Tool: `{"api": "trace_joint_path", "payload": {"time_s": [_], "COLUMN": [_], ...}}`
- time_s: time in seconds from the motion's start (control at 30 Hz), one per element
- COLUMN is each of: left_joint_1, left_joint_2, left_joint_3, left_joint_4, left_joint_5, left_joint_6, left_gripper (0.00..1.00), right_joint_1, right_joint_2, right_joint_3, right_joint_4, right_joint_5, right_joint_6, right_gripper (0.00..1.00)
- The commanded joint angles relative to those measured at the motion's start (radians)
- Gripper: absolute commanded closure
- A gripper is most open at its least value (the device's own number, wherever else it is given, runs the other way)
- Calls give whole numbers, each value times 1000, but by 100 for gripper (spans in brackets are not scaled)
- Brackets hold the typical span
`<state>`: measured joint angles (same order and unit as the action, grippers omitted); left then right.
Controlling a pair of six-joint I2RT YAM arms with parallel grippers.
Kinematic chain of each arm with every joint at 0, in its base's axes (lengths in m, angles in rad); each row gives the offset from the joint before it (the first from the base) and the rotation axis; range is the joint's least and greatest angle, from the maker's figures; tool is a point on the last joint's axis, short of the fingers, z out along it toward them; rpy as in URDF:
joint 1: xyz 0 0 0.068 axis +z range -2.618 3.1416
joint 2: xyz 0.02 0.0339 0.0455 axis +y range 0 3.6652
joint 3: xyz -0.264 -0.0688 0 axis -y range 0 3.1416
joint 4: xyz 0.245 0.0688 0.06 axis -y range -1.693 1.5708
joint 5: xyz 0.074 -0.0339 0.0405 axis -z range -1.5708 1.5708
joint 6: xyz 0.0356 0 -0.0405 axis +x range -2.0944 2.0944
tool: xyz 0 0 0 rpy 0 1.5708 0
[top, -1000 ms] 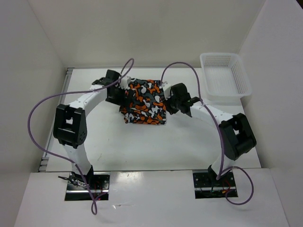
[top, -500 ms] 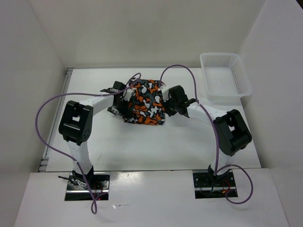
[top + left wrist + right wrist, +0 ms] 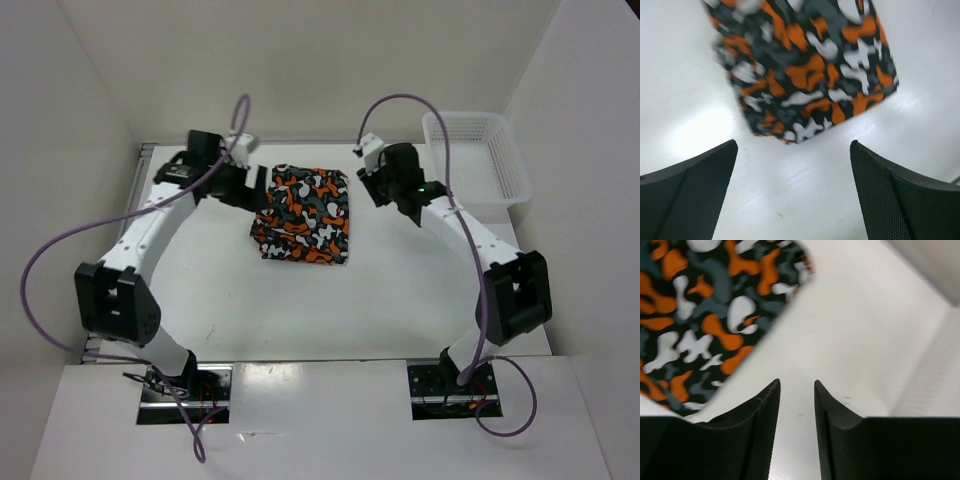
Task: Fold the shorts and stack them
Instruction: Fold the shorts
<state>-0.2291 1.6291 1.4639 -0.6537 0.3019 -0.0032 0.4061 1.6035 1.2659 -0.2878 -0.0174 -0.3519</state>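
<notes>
You've got the white table (image 3: 300, 310) wide open on the near side. The shorts (image 3: 302, 215) lie flat in a folded, roughly square bundle at the far middle. The mesh basket (image 3: 470, 117) sits at the far right corner, well apart from them.

Your left gripper (image 3: 255, 188) hangs just beside the bundle's left edge, fingers (image 3: 690, 195) spread wide. There's nothing between them, only bare table, with a corner of the fabric lying ahead of the tips. Your right gripper (image 3: 368, 185) is just off the right edge. Its fingers (image 3: 757, 435) are drawn close, with a narrow slit showing table, and they pinch nothing.

From the right wrist, the fabric's edge runs off to the upper left, clear of both tips. There's bare table between the shorts and the basket.
</notes>
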Motion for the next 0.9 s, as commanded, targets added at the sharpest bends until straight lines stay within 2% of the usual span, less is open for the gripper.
{"api": "trace_joint_path", "payload": {"time_s": [0.0,0.03,0.17,0.27,0.4,0.47,0.63,0.87], "left_joint_1": [163,247,428,519,582,618,672,672], "left_joint_2": [-93,-129,-230,-319,-388,-413,-448,-477], "left_joint_3": [17,-2,-131,-236,-323,-350,-401,-410], "left_joint_4": [0,32,103,147,190,200,223,223], "left_joint_5": [70,4,-139,-208,-318,-319,-184,-247], "left_joint_6": [3,3,3,3,3,3,3,3], "left_gripper": [0,0,0,0,0,0,0,0], "right_joint_1": [-68,-104,-219,-295,-362,-380,-380,-380], "right_joint_2": [-123,-141,-246,-341,-456,-508,-568,-613], "right_joint_3": [58,47,-29,-97,-181,-232,-310,-350], "right_joint_4": [-48,-36,22,64,90,99,99,90], "right_joint_5": [76,97,122,134,134,113,102,80], "right_joint_6": [-68,-82,-93,-70,-44,-35,-35,-35], "right_gripper": [60,59,58,54,49,49,48,45]}}
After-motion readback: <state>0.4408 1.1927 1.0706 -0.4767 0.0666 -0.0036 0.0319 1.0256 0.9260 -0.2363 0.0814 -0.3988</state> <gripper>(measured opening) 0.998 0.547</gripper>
